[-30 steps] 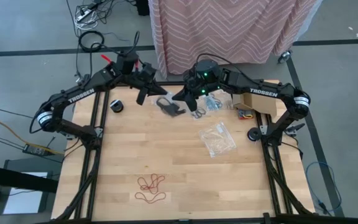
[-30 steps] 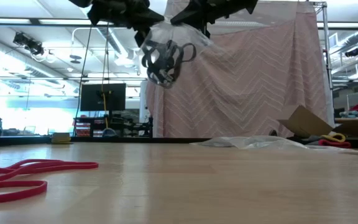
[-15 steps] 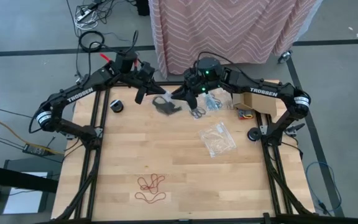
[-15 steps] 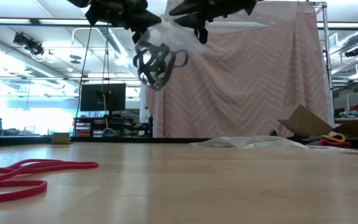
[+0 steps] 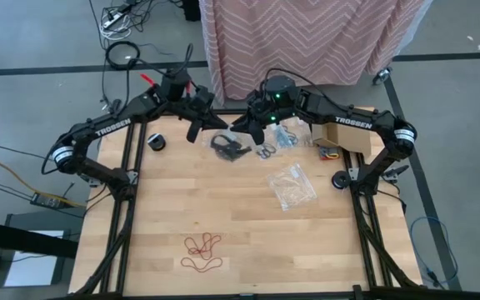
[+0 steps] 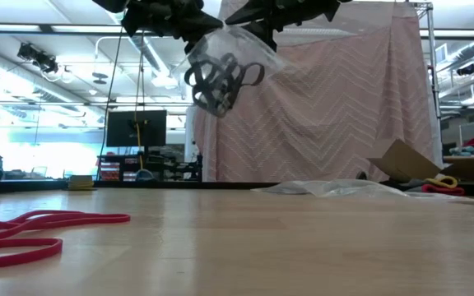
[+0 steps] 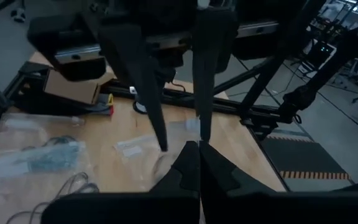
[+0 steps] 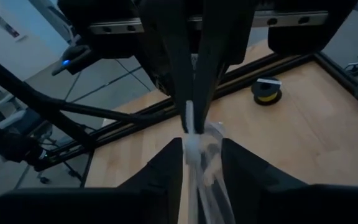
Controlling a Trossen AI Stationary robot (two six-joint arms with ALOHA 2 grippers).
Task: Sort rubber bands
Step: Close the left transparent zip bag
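Black rubber bands (image 6: 219, 80) in a clear bag (image 6: 241, 45) are hanging above the desk (image 5: 248, 225), the left tool (image 5: 197, 125) pinching it tight, the right tool (image 5: 242, 127) half-parted around its edge. Red rubber bands (image 5: 202, 252) are lying near the front. The high and low views are showing a pink curtain (image 6: 344, 107) behind.

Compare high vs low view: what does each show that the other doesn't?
High only: the whole table, an empty clear bag lying flat, a bag of teal-blue bands, the roll of tape and both arms end to end.

Low only: the held bag hanging well clear of the tabletop, and the room behind.

Both: the clear bag of black rubber bands held up between the left gripper and the right gripper, the red rubber bands on the near side, the cardboard box and the pink curtain.
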